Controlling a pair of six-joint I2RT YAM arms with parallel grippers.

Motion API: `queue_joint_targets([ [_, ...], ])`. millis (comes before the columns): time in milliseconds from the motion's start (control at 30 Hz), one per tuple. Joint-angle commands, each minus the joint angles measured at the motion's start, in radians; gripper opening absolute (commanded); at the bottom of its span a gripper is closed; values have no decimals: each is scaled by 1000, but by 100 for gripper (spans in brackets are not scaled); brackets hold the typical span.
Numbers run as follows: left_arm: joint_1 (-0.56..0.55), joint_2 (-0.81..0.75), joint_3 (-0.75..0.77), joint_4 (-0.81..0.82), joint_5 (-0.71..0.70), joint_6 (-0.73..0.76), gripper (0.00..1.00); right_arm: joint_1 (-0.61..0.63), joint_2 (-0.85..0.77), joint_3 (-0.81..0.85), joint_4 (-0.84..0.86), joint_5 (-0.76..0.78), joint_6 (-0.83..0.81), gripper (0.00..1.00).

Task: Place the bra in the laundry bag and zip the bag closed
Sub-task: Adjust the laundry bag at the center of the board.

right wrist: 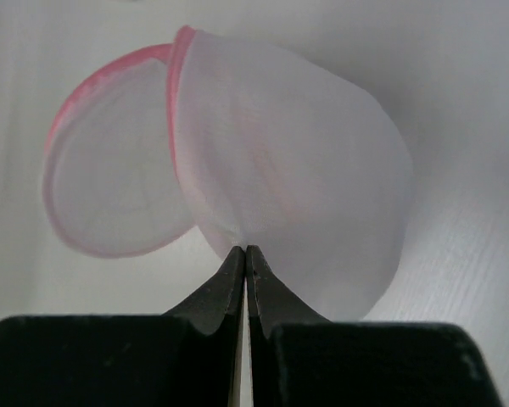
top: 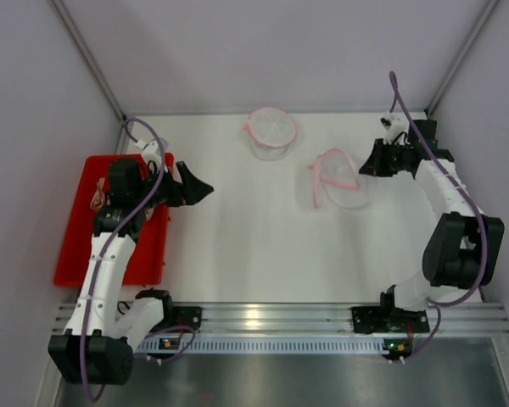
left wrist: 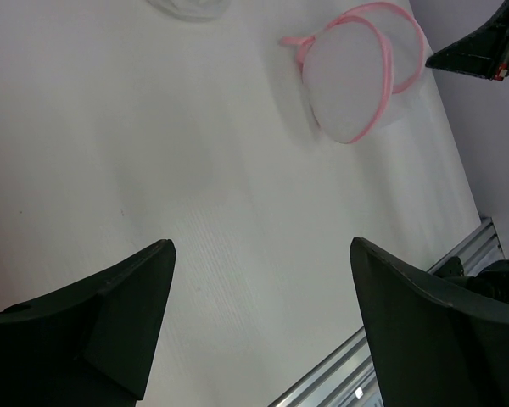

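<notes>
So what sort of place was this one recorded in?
Most likely a lab robot workcell, not a home: a white table boxed in by plain wall panels, an aluminium rail along its near edge, and a red tray and mesh laundry bag as props.

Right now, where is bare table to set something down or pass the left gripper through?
Bare table runs from the left gripper across to the open laundry bag, and forward to the rail. Crowded: back right, where the right gripper pinches that bag beside the second bag.
</notes>
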Motion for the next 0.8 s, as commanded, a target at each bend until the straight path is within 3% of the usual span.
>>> queue_joint_targets([
  [0,3,-13,-5,15,12,-9,89,-128,86,-6,87,46,131,0],
  [167,3,-21,-19,15,7,5,89,-206,35,-156,81,12,38,0],
  [367,3,7,-19,15,9,8,89,-145,-59,-295,-87,-112,-46,0],
  [400,5,9,-18,17,10,9,90,-133,-68,-306,-112,-117,-59,4],
  [433,3,12,-13,15,12,14,90,-108,-93,-309,-127,-123,-80,22],
  [500,3,19,-7,15,10,22,90,-99,-128,-271,-146,-63,-120,34],
  [567,3,19,4,17,10,25,90,-103,-185,-236,-132,59,-148,36],
  [733,3,10,10,15,6,36,90,-74,-286,-148,-19,185,-299,66],
  [767,3,10,10,15,2,39,90,-54,-297,-147,-5,237,-325,68],
])
